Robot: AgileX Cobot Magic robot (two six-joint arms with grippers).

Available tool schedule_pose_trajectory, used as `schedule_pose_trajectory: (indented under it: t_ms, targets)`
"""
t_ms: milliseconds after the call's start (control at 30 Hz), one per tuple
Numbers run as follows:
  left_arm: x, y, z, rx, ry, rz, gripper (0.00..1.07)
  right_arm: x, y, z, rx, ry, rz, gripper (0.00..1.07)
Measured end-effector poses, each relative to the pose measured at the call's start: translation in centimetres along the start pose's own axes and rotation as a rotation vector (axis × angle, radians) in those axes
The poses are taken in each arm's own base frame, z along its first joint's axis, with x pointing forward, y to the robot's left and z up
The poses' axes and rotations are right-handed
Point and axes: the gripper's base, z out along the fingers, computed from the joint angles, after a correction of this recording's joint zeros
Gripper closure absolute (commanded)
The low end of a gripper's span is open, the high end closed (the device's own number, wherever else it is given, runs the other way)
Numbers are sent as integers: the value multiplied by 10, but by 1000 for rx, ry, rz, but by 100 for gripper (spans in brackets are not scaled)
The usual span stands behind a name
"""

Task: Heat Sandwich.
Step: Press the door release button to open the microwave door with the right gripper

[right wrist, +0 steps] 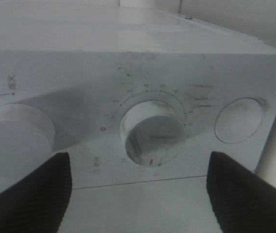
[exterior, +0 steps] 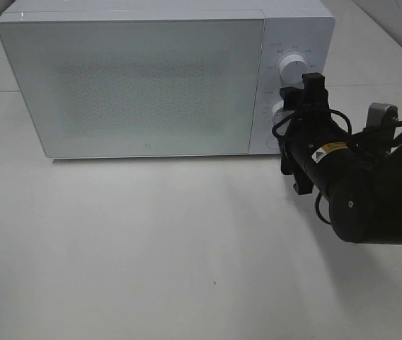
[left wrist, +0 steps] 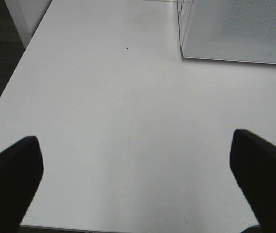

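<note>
The black right gripper (right wrist: 138,162) stood spread either side of the boxy white microwave's (exterior: 130,85) round timer dial (right wrist: 152,138), seemingly set; withdrawal looked next. The left gripper (left wrist: 135,141) gaped idle.

dim, even light; soft shadows; right wrist view blurred.
</note>
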Motion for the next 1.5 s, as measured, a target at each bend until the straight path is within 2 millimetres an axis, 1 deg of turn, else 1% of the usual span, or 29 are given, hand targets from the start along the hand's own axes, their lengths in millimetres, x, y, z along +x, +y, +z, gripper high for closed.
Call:
schedule_pose_trajectory:
  t_ms: [67, 100, 133, 200, 233, 333, 367, 400, 500, 533, 567, 667, 700, 733, 800, 833, 867, 967, 1100, 1300, 1500]
  targets:
    - [0, 0, 0, 0, 0, 0, 7, -2, -1, -6, 30, 9, -37, 31]
    - [0, 0, 0, 0, 0, 0, 7, -2, -1, -6, 30, 9, -37, 31]
    - [0, 0, 0, 0, 0, 0, 7, -4, -3, -13, 69, 22, -80, 31]
    - [0, 0, 0, 0, 0, 0, 7, -6, -2, -19, 98, 36, -126, 31]
    - [0, 0, 0, 0, 0, 0, 7, -6, -2, -19, 98, 36, -126, 31]
    - [0, 0, 0, 0, 0, 0, 7, -7, 4, -29, 154, 82, -234, 31]
    - [0, 0, 0, 0, 0, 0, 7, -6, 7, -33, 193, 119, -305, 31]
    - [0, 0, 0, 0, 0, 0, 7, -6, 7, -33, 193, 119, -305, 31]
    - [0, 0, 0, 0, 0, 0, 7, -5, 10, -40, 242, 185, -453, 31]
    - [0, 0, 0, 0, 0, 0, 7, -4, 11, -44, 275, 232, -547, 31]
    - [0, 0, 0, 0, 0, 0, 7, -4, 11, -44, 275, 232, -547, 31]
    - [0, 0, 0, 0, 0, 0, 7, -2, 13, -48, 318, 304, -684, 31]
    - [0, 0, 0, 0, 0, 0, 7, -2, 13, -48, 318, 304, -684, 31]
    - [0, 0, 0, 0, 0, 0, 7, 0, 16, -50, 327, 362, -786, 31]
    - [0, 0, 0, 0, 0, 0, 7, 2, 19, -52, 325, 412, -867, 31]
    - [0, 0, 0, 0, 0, 0, 7, 4, 23, -53, 322, 465, -938, 31]
    - [0, 0, 0, 0, 0, 0, 7, 4, 23, -53, 322, 465, -938, 31]
    - [0, 0, 0, 0, 0, 0, 7, 10, 28, -54, 320, 577, -1062, 31]
    - [0, 0, 0, 0, 0, 0, 7, 13, 30, -56, 314, 643, -1128, 31]
    - [0, 0, 0, 0, 0, 0, 7, 17, 47, -63, 268, 755, -1246, 31]
    - [0, 0, 0, 0, 0, 0, 7, 17, 59, -69, 259, 821, -1332, 31]
